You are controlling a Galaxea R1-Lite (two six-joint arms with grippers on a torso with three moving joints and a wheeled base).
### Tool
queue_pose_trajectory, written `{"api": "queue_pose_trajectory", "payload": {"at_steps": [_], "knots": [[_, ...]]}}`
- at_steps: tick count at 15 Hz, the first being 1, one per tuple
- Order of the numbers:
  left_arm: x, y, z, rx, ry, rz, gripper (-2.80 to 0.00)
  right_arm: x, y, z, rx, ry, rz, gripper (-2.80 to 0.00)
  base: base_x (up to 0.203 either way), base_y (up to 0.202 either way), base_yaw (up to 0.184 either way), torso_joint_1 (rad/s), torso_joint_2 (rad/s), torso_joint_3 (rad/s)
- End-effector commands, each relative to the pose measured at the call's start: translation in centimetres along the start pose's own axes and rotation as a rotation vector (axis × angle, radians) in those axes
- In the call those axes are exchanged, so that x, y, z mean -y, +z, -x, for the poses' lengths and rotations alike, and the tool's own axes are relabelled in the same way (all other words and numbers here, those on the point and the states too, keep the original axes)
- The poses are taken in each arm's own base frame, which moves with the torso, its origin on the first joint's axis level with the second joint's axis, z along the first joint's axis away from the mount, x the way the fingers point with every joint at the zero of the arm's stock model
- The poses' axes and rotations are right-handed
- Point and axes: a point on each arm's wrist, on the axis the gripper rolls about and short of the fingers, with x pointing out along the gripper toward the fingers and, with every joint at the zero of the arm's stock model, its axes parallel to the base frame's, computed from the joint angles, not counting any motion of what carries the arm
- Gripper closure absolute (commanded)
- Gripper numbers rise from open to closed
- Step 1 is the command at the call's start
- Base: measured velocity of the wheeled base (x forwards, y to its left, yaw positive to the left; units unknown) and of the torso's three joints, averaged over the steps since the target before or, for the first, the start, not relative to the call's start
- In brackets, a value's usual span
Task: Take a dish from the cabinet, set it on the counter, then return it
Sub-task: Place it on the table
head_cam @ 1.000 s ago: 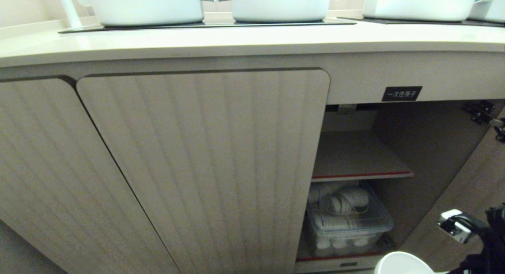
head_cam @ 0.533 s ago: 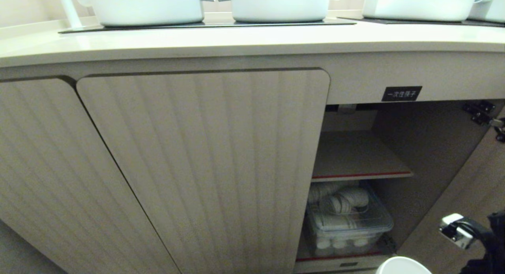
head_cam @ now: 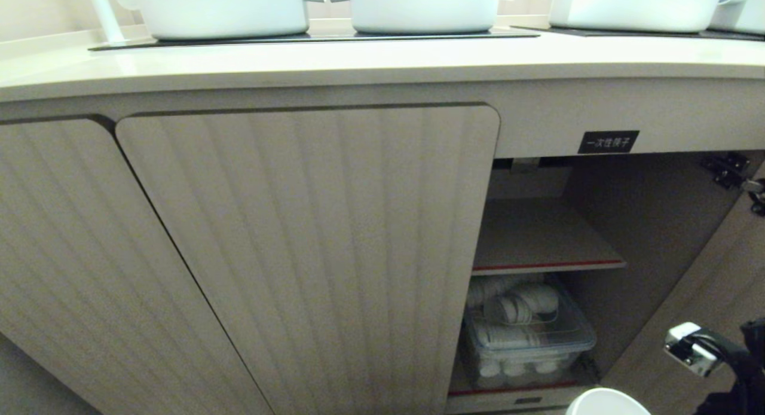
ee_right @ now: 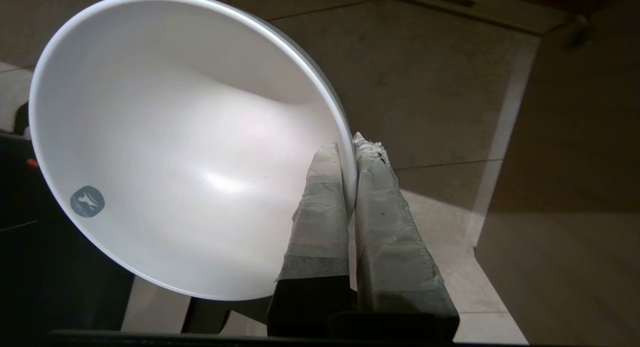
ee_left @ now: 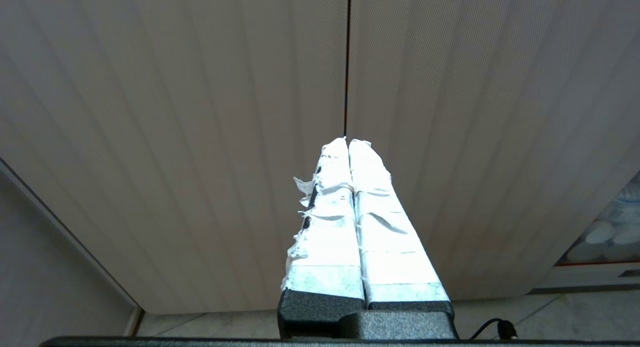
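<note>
A: Starting from our left, what do we have?

B: Our left pincer (ee_left: pixel 348 143) is parked low in front of the closed fluted doors (ee_left: pixel 200 112) of the cabinet (head_cam: pixel 311 247), pointing at the seam between them, its taped fingers (ee_left: pixel 327 212) pressed together with nothing between.

A: And the middle?

B: Above the doors runs the desk (head_cam: pixel 358 59), carrying four large white pots (head_cam: pixel 221 8) on black glass panels (head_cam: pixel 299 37). Further right the cabinet stands open under a small black label (head_cam: pixel 608 142). We see a bare inner shelf (head_cam: pixel 538 235), and below it a clear lidded bin (head_cam: pixel 529 340) of white items.

A: Where is the dish?

B: At the bottom right, in front of the open compartment and lower than its floor. Only its rim shows in the head view, the dish (head_cam: pixel 606 402). Our right pincer (ee_right: pixel 350 142) is clamped on that rim, one finger inside the bowl (ee_right: pixel 175 152) and one outside, with the bowl roughly upright above the tiled floor (ee_right: pixel 425 87). The right arm (head_cam: pixel 735 367) reaches in from the lower right corner.
</note>
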Motion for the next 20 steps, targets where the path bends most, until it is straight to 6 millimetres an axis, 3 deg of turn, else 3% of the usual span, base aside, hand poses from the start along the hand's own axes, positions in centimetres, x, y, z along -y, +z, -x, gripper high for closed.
{"api": "queue_pose_trajectory", "payload": {"at_steps": [1, 20], "knots": [[0.00, 0.00, 0.00, 0.000, 0.001, 0.000, 0.00, -0.02, 0.11, 0.00, 0.001, 0.009, 0.002, 0.00, 0.000, 0.000, 0.000, 0.000, 0.00, 0.000], [0.00, 0.00, 0.00, 0.000, 0.000, 0.000, 0.00, -0.18, 0.01, -0.03, -0.011, -0.019, 0.024, 0.00, 0.000, 0.000, 0.000, 0.000, 0.00, 0.000]]}}
